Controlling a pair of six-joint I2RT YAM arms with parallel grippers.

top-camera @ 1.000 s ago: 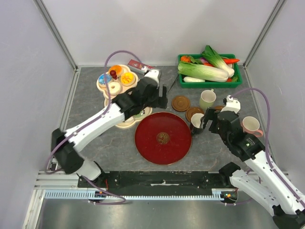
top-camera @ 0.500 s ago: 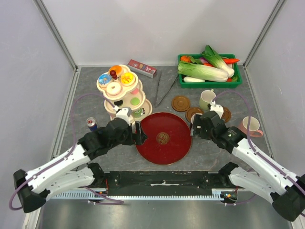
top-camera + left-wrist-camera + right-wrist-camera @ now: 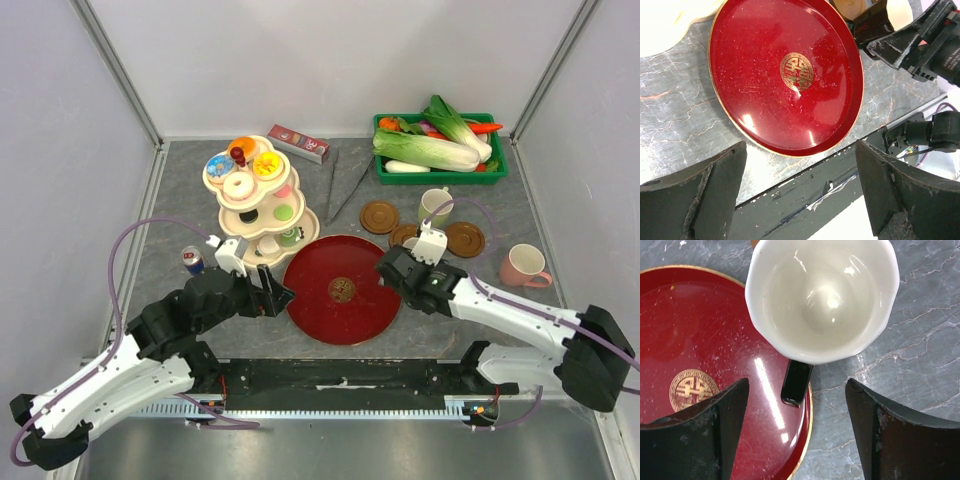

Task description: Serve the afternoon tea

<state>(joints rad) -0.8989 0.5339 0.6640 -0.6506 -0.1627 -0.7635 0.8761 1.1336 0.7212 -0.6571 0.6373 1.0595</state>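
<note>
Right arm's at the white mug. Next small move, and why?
Probably ease the right gripper forward so its open jaws straddle the black handle of the white mug, then close; the handle lies just ahead, unheld, across the red tray's rim.

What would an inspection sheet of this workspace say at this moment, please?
Surface: grey marbled tabletop, no spills seen.
Job's things: round red lacquer tray, centre bare; three-tier cream stand of colourful toy sweets behind it; white mug with black handle at the tray's right edge; pale green mug, pink mug and round brown coasters to the right.
Clutter: green crate of leafy vegetables, small drink can, red box, thin metal tongs.
Grippers: left gripper open at the tray's left edge; right gripper open over the mug's handle, not gripping.
Cables: purple cables loop off both arms.
Surroundings: pale walls; nothing else seen.
</note>
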